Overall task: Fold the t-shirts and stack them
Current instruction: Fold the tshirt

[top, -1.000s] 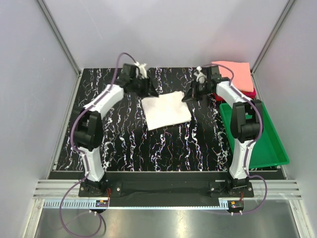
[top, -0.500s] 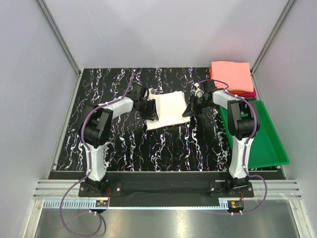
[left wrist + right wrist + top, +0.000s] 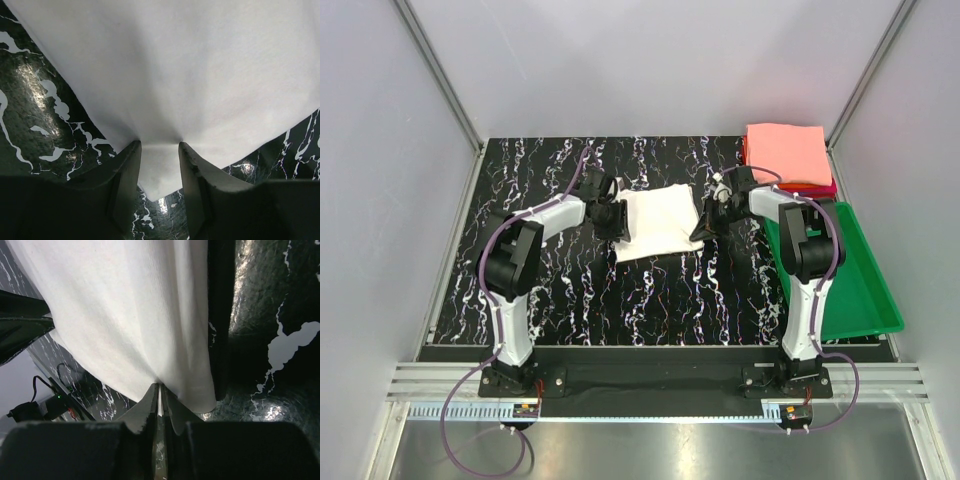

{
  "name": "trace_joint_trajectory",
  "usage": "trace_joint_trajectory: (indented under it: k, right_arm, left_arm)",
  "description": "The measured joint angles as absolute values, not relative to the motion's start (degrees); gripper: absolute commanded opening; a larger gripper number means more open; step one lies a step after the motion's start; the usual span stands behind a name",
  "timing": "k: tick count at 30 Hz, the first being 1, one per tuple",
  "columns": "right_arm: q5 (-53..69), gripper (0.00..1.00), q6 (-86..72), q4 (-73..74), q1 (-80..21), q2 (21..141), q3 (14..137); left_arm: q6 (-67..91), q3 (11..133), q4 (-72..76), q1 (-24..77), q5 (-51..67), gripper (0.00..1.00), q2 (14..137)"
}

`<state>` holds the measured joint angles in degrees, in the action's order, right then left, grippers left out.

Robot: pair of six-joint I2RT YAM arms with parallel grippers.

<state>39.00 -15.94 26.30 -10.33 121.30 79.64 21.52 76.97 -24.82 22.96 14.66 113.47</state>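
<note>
Top external view: folded cream-white t-shirt (image 3: 658, 222) flat on the black marbled table (image 3: 570, 290), a little beyond centre, with the left gripper (image 3: 617, 222) low at its left edge and the right gripper (image 3: 702, 225) low at its right edge; finger spacing not readable from this height. At the far right corner, a folded salmon-pink t-shirt (image 3: 785, 150) topping a stack, the edge of a red t-shirt (image 3: 825, 187) showing beneath it; green tray (image 3: 860, 290) just beside the stack along the right side, apart from the white shirt. Left wrist view, detail unavailable from above: left gripper (image 3: 159, 145) with fingers (image 3: 125, 185) parted, straddling a corner of the cream-white t-shirt (image 3: 175, 75), cloth puckered at the fingertips, corner tip lying in the gap over the table (image 3: 30, 100). Right wrist view: right gripper (image 3: 159, 386) closed to a hairline slit, pinching the edge of the cream-white t-shirt (image 3: 130, 315), fabric drawn in converging creases toward the pinch, bare table (image 3: 270, 315) to the right. Stack and tray visible only from above.
</note>
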Motion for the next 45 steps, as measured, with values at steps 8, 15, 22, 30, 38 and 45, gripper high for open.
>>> trace_joint_trajectory:
  k: [8,15,22,30,38,45]
  right_arm:
    - [38.35,0.16,-16.43,25.32,-10.37,119.48,78.28]
    - [36.53,0.15,-16.49,25.15,-10.37,114.78,77.06]
    - [35.4,0.13,-16.71,23.75,-10.37,115.96,73.89]
    - [36.07,0.16,-17.65,22.39,-10.39,116.36,73.25]
    - [34.37,0.38,-18.35,22.37,-10.39,112.77,72.42]
    - [32.23,0.69,-17.76,23.29,-10.39,113.97,82.0]
  left_arm:
    - [21.47,76.73,-24.58,22.81,14.26,0.43,113.03]
    - [21.23,77.71,-27.77,21.67,13.13,0.44,109.51]
    - [21.89,81.14,-23.9,24.58,21.08,0.44,109.36]
    - [24.05,85.82,-16.21,29.23,28.91,0.44,117.99]
    - [24.01,88.62,-16.75,28.73,28.25,0.44,124.2]
    - [22.2,90.8,-20.91,27.99,26.0,0.45,124.09]
